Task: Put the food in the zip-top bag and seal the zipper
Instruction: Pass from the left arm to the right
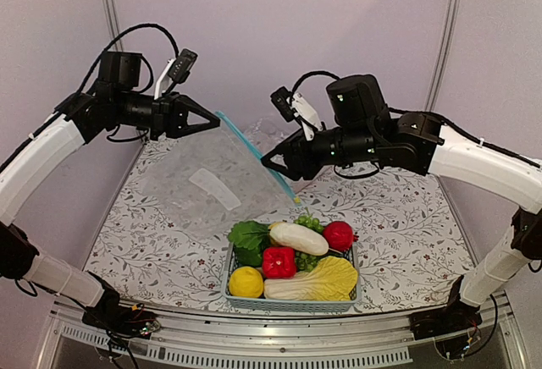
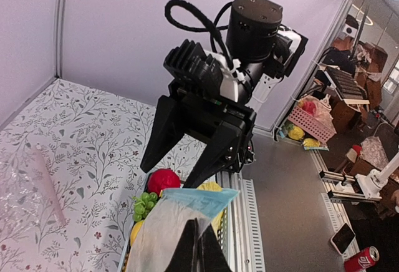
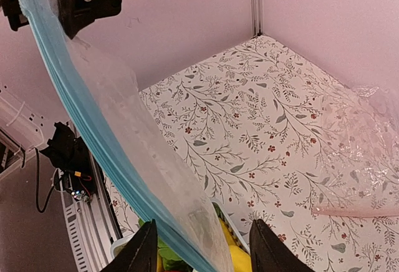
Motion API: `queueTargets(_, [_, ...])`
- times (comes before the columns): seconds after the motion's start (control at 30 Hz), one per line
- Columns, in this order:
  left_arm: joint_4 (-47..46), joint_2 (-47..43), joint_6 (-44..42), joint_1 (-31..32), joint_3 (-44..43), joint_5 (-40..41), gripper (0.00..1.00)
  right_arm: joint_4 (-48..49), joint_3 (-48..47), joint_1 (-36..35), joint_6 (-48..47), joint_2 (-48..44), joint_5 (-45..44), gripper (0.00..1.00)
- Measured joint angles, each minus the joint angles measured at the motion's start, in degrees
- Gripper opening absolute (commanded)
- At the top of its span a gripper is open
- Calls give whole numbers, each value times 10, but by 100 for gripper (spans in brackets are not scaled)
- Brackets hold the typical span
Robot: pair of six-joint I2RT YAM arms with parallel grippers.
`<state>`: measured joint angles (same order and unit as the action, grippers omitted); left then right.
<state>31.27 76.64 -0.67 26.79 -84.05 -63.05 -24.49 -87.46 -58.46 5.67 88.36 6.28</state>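
The zip-top bag (image 1: 174,187) hangs clear and crinkly from my left gripper (image 1: 217,119), which is shut on its top corner. The teal zipper (image 1: 258,156) slants down to the right. My right gripper (image 1: 266,164) is open, its jaws either side of the zipper's lower stretch. In the right wrist view (image 3: 204,223) the zipper (image 3: 93,122) passes between the open fingers. In the left wrist view my left gripper (image 2: 201,225) pinches the bag at its top corner. The food lies in a basket: lemon (image 1: 246,282), red pepper (image 1: 279,261), radish (image 1: 298,238), red fruit (image 1: 338,235), cabbage (image 1: 318,280), green leaves (image 1: 248,235).
The light-blue slatted basket (image 1: 288,304) stands at the table's near edge, under the bag's low corner. The bag's lower part hangs above the flowered tablecloth (image 1: 406,225). Purple walls close the back and sides. A metal rail (image 1: 279,335) runs along the front.
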Motion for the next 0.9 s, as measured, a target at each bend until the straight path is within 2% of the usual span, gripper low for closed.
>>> queueTargets(0.37, [1, 0, 0, 1, -2, -7, 0, 1, -22, 0, -15, 18, 9, 40])
queueTargets(0.53, [4, 0, -1, 1, -2, -8, 0, 1, -32, 0, -21, 24, 15, 29])
queueTargets(0.8, [7, 0, -2, 1, -2, -8, 0, 0, -33, 0, -32, 29, 33, 2])
queueTargets(0.9, [8, 2, -2, 1, -4, -9, 0, 0, -34, 0, -35, 30, 46, 0])
